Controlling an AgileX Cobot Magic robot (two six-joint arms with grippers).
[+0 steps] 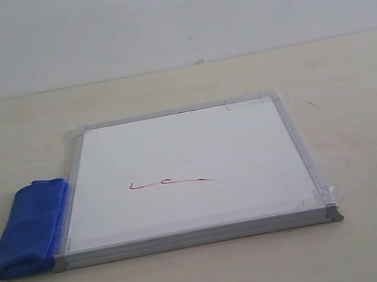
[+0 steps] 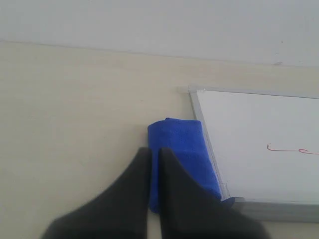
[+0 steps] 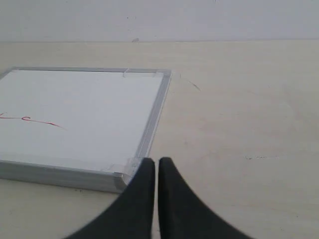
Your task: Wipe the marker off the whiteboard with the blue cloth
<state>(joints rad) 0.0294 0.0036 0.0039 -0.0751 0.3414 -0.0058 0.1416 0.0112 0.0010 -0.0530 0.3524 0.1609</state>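
Note:
The whiteboard [image 1: 181,142] lies flat on the table, silver-framed, with clear tape at its corners. A thin red marker line [image 1: 170,182] with a small loop runs across its lower middle. The folded blue cloth [image 1: 28,227] rests on the table against the board's left edge. Neither gripper shows in the exterior view. In the left wrist view my left gripper [image 2: 155,152] is shut and empty, its tips in front of the cloth [image 2: 182,144]. In the right wrist view my right gripper [image 3: 156,162] is shut and empty beside the board's near right corner [image 3: 122,172].
The table [image 1: 366,153] is pale wood, with a faint red mark [image 1: 311,102] right of the board. A white wall [image 1: 166,13] stands behind the table.

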